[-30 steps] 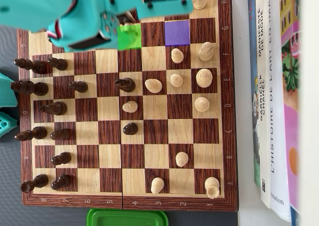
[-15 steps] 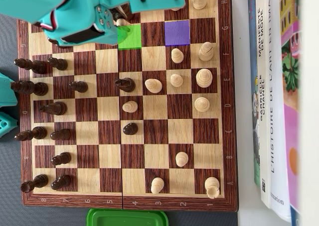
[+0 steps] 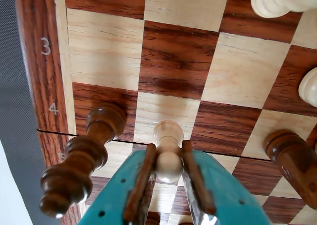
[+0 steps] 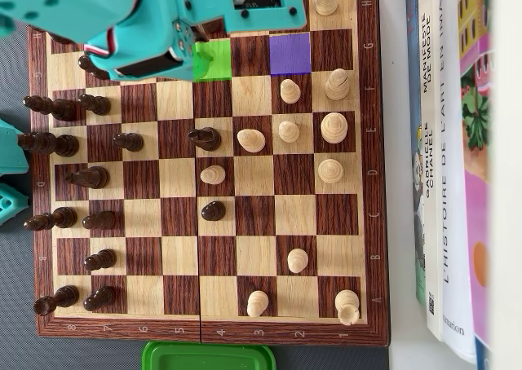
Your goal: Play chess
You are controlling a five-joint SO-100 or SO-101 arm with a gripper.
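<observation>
The pincer (image 3: 168,160) is clenched on a pale pawn (image 3: 167,150), whose base meets a light square near the chessboard (image 3: 104,51) rim by the numeral 4; the release looks best made straight up, since a dark piece (image 3: 81,158) leans just beside its left finger; the squares ahead lie open; overhead, the green square (image 4: 214,60) sits under the arm (image 4: 163,19).

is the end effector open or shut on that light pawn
Shut on it: in the wrist view the end effector has both fingers pressed against the light pawn.
</observation>
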